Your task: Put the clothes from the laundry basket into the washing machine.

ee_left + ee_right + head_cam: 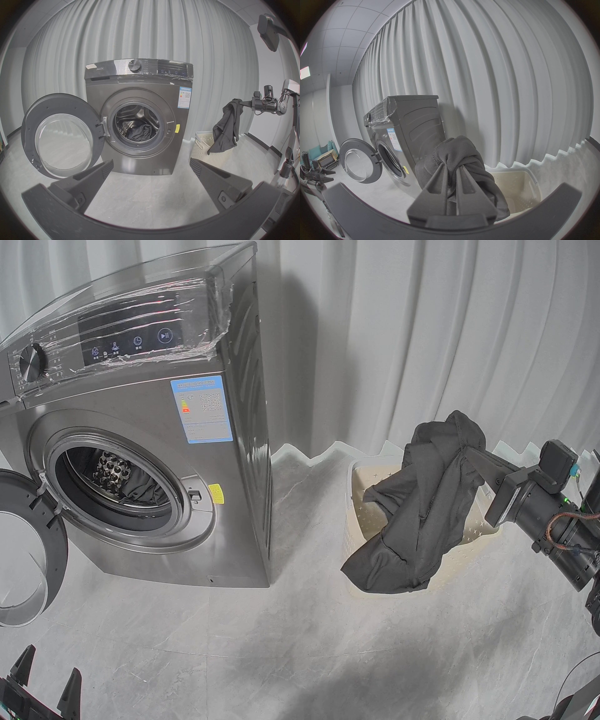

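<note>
**Carry the hanging garment across to the open drum**

The right gripper [470,452] is pressed together on a bunched fold of a dark grey garment [425,502]. The garment hangs from it over the cream laundry basket [357,487], with its lower end dangling by the basket's near wall; I cannot tell whether it touches the rim. In the right wrist view the 2 fingers [437,187] sit almost together with cloth wadded between them, so the pinch looks secure. The left gripper [49,677] is spread and holds nothing, low in front of the washing machine [240,427]. The machine's door [28,552] stands wide open on the robot's left, and 1 dark item [140,132] lies in the drum.

The step in hand, as I judge it, is the transfer from basket to drum. To do it well, lift first, so the trailing end comes free of the basket rather than snagging or dragging the light basket along. Then swing toward the round opening [119,484], keeping the cloth off the floor and away from the door's edge. Push well past the door seal before letting go, since a tail left over the lip would foul the door. The idle left gripper could tuck in any hanging end
</note>
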Controlling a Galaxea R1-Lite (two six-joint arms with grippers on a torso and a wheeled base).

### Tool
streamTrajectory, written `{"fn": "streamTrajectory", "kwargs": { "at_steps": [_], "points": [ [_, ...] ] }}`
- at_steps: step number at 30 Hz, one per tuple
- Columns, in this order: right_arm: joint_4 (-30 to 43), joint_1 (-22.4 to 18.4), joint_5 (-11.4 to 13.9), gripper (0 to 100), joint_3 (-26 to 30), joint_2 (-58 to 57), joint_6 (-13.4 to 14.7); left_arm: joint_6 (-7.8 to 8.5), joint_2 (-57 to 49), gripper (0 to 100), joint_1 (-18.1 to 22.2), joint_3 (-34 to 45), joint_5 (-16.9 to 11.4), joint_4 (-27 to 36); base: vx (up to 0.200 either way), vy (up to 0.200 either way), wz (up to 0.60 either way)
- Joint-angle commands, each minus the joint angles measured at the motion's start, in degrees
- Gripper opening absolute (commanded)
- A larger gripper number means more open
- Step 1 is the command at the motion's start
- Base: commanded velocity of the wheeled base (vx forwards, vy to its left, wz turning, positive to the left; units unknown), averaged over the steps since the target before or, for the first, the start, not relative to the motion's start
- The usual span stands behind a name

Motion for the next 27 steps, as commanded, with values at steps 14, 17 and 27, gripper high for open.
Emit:
{"fn": "streamTrajectory", "kwargs": {
  "at_steps": [14, 17, 27],
  "points": [
    [-0.13, 0.83, 0.86, 0, 0.95, 0.14, 0.01, 0.0, -0.93, 100, 0.0, 0.84, -0.01, -0.02, 0.0, 0.157, 0.0],
    [-0.22, 1.27, 1.57, 0, 0.86, 0.14, 0.01, 0.0, -0.93, 100, 0.0, 0.84, -0.01, -0.02, 0.0, 0.0, 0.0],
    [-1.1, 1.35, 2.36, 0, 0.86, 0.14, -0.52, 0.0, -0.93, 100, 0.0, 0.84, -0.01, -0.02, -0.14, 0.0, 0.0]
  ]
}}
